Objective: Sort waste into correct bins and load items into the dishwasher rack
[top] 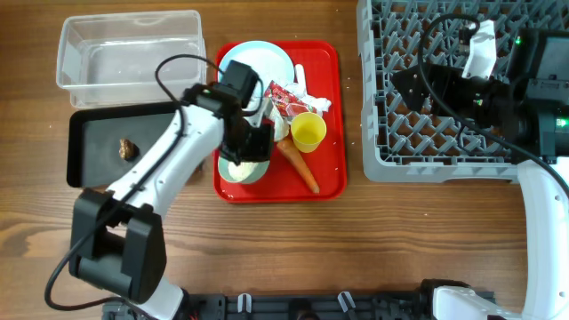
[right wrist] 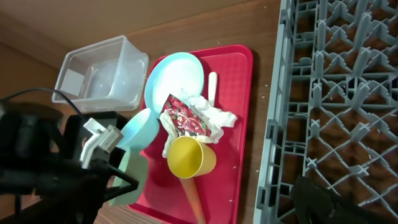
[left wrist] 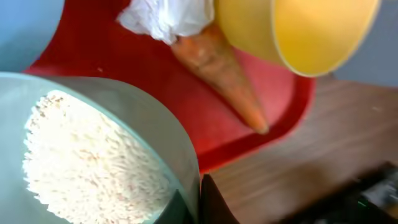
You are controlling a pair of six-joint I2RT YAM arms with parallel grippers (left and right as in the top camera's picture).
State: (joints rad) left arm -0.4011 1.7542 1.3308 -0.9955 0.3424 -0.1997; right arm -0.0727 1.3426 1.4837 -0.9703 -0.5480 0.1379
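Note:
My left gripper (top: 253, 147) is shut on the rim of a pale blue bowl (top: 243, 169) holding white rice grains (left wrist: 93, 162), at the front left of the red tray; the jaws (left wrist: 199, 202) pinch its wall. A second blue bowl (right wrist: 140, 127) sits behind it. The orange carrot (top: 302, 166), yellow cup (top: 308, 132), red-and-white wrapper (top: 286, 98), white napkin (top: 313, 100), white spoon (top: 300, 76) and blue plate (top: 258, 64) are on the tray. A brown lump (top: 125, 148) lies in the black tray (top: 89, 147). My right gripper (top: 407, 89) is open above the grey rack (top: 444, 164).
The clear tub (top: 129, 49) stands at the back left, behind the black tray. The red serving tray (top: 331, 116) lies between the bins and the rack. My left arm reaches over the black tray's right end. Bare wood runs along the front.

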